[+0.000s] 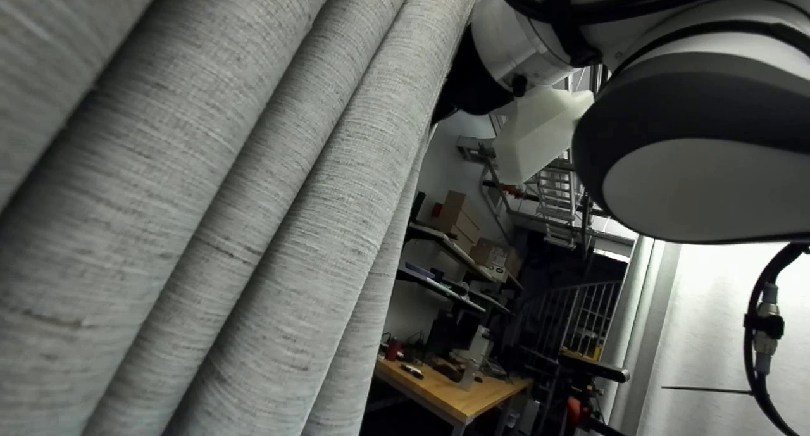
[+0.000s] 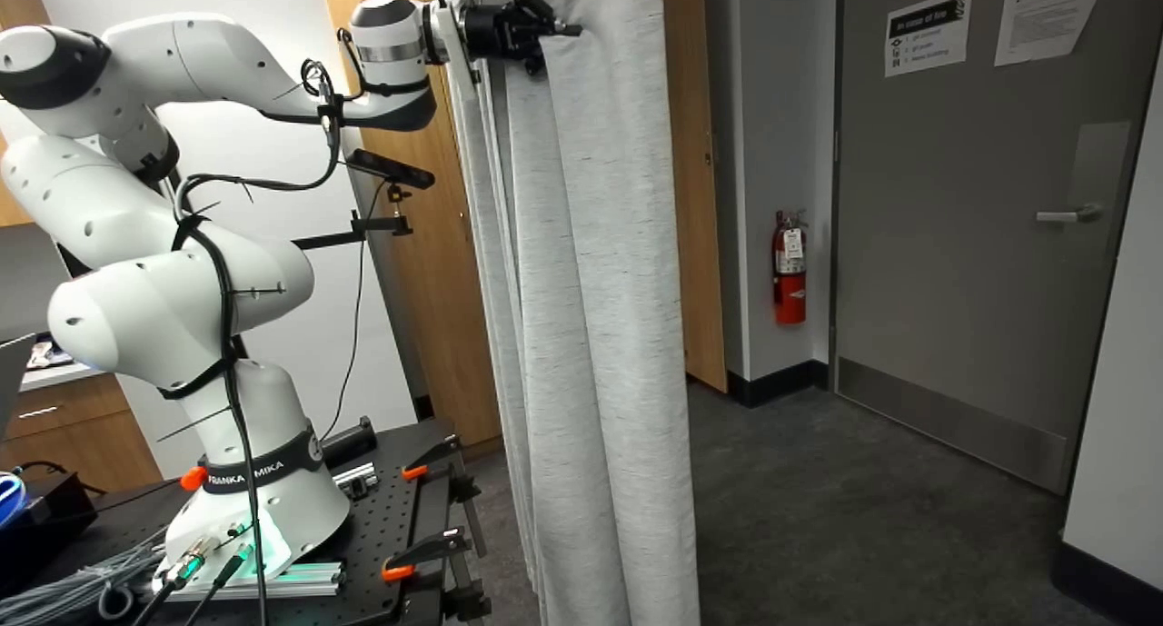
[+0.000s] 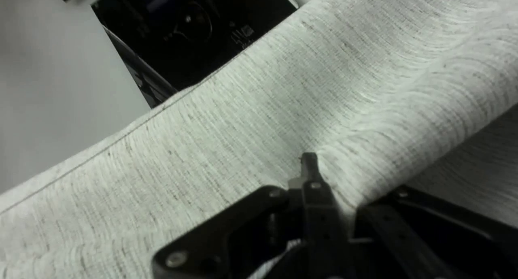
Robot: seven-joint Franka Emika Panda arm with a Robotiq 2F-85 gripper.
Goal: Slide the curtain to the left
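Pleated light-grey folds of the curtain [image 1: 253,170] are seen close up in an exterior view, slanted across its left half, with the white robot arm [image 1: 702,189] at their upper right; a wooden desk [image 1: 455,398] and shelves [image 1: 443,290] are partly shown beyond. In an exterior view, where a red fire extinguisher [image 2: 790,272] is hung beside a grey door [image 2: 954,272], the curtain is seen before wood panels [image 2: 445,290], between the arm and the door. Its upper part is touched by the gripper [image 2: 552,41] at the end of the outstretched arm. In the wrist view, a gathered fold is pinched between the gripper's dark fingers [image 3: 317,214], and one fingertip is hidden by the curtain.
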